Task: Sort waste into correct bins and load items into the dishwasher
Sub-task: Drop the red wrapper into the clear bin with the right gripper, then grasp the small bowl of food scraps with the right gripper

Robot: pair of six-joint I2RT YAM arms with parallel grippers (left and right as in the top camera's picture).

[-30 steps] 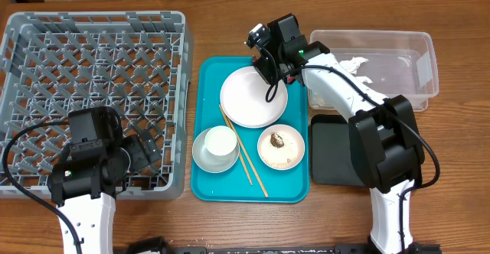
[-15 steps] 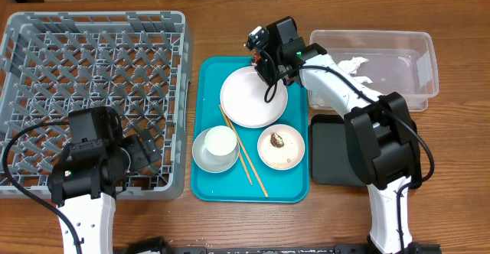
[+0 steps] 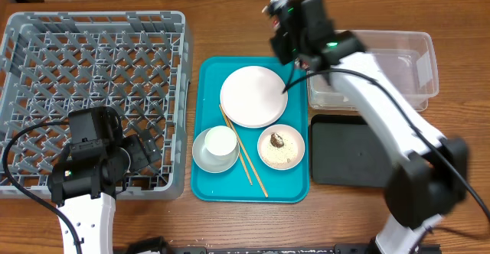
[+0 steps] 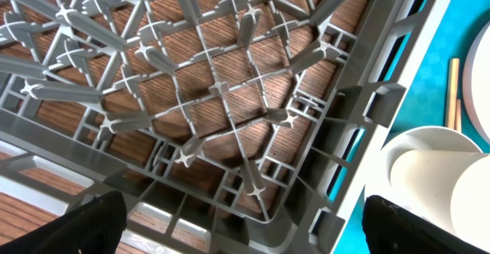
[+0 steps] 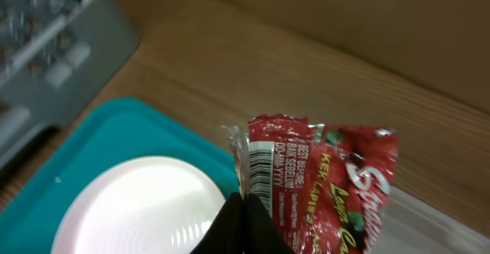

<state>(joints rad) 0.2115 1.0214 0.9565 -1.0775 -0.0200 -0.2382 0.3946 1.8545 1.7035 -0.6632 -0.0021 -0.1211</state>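
My right gripper (image 3: 288, 38) is shut on the crumpled red-and-silver snack wrapper (image 5: 329, 177) and holds it in the air above the teal tray's far right corner, next to the clear tub (image 3: 398, 63). The arm hides the wrapper in the overhead view. The white plate (image 3: 253, 96), a white bowl (image 3: 207, 156) with the small cup (image 3: 221, 141) in it, chopsticks (image 3: 243, 153) and a small dish (image 3: 281, 147) with rice and a brown scrap lie on the teal tray (image 3: 207, 78). My left gripper (image 3: 145, 153) is open and empty over the grey dish rack's (image 3: 92, 86) near right corner.
The flat black tray (image 3: 352, 151) lies right of the teal tray, in front of the clear tub, which holds white crumpled material. The right wrist view shows the plate (image 5: 138, 208) below the wrapper. The left wrist view shows the rack lattice (image 4: 214, 93) and the bowl (image 4: 413, 143).
My right gripper has risen from the plate's far edge and moved right and back, carrying the wrapper. The left arm has not moved.
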